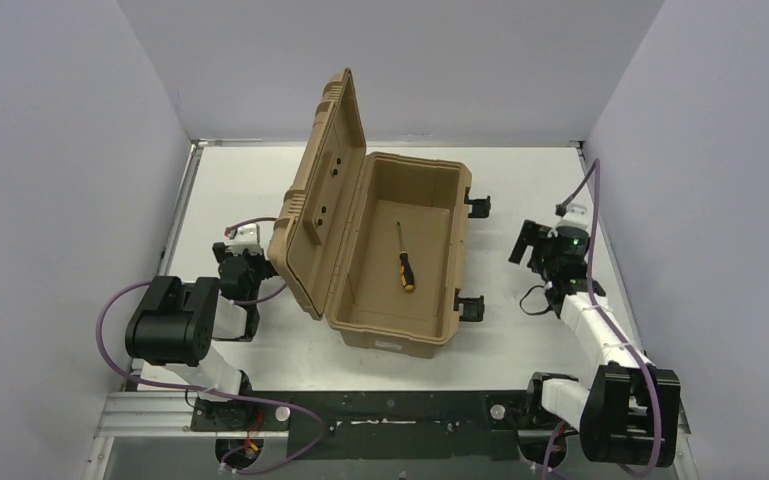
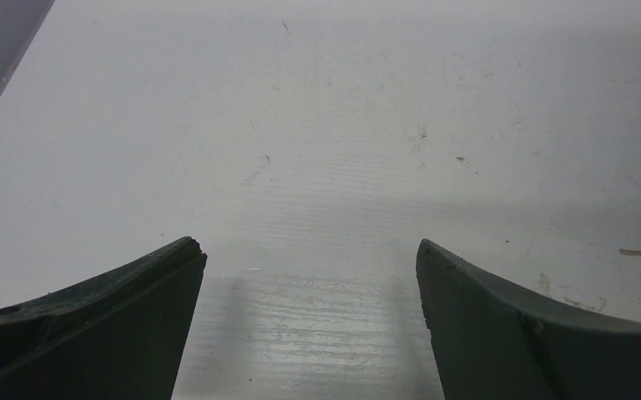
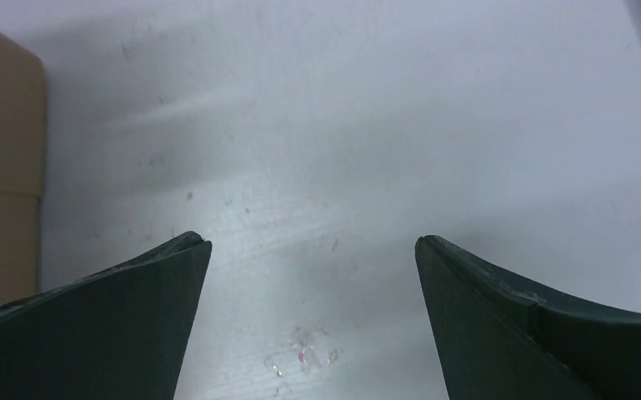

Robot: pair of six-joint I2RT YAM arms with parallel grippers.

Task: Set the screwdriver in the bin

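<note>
The tan bin stands open at the table's middle, its lid raised on the left. The screwdriver, black-and-yellow handle and thin silver shaft, lies on the bin's floor. My left gripper is left of the bin beside the lid; in the left wrist view it is open and empty over bare white table. My right gripper is right of the bin; in the right wrist view it is open and empty, with the bin's tan wall at the far left.
Two black latches stick out from the bin's right side. Grey walls enclose the white table on the left, back and right. Purple cables run along both arms.
</note>
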